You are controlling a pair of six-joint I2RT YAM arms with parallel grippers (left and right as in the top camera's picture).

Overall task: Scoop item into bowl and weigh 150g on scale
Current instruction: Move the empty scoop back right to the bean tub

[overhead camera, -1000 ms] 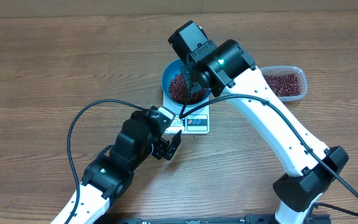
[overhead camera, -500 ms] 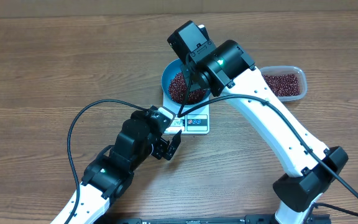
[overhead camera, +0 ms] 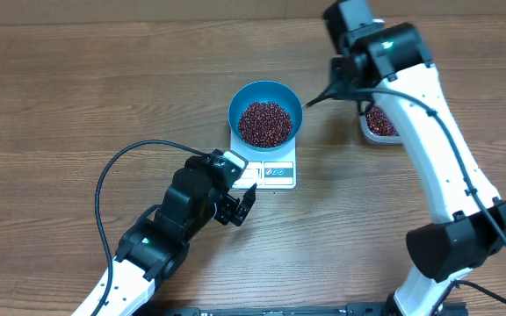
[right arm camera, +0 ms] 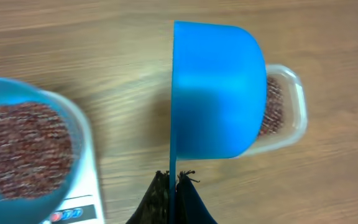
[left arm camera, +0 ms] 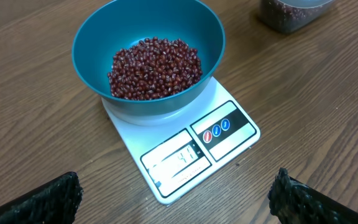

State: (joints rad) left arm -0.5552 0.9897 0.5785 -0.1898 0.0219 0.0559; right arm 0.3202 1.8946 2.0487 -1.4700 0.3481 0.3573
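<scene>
Right gripper (right arm camera: 171, 186) is pinched tight on the handle of the little blue scoop (right arm camera: 216, 93), clear tub (right arm camera: 288, 118) just beyond it, while the left gripper (overhead camera: 238, 207) hangs wide open over the table (overhead camera: 60, 105), with the bowl (overhead camera: 265, 92) of beans (left arm camera: 155, 66) on the scale (left arm camera: 191, 149) right ahead of it.

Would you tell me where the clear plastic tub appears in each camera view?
Overhead: the clear tub at upper right, partly under the right arm.
Left wrist: the tub in the top right corner, cut by the frame edge.
Right wrist: the tub right of centre, partly behind the blue scoop.
Shared landmark: the blue bowl on the white scale, left of the tub everywhere.
</scene>
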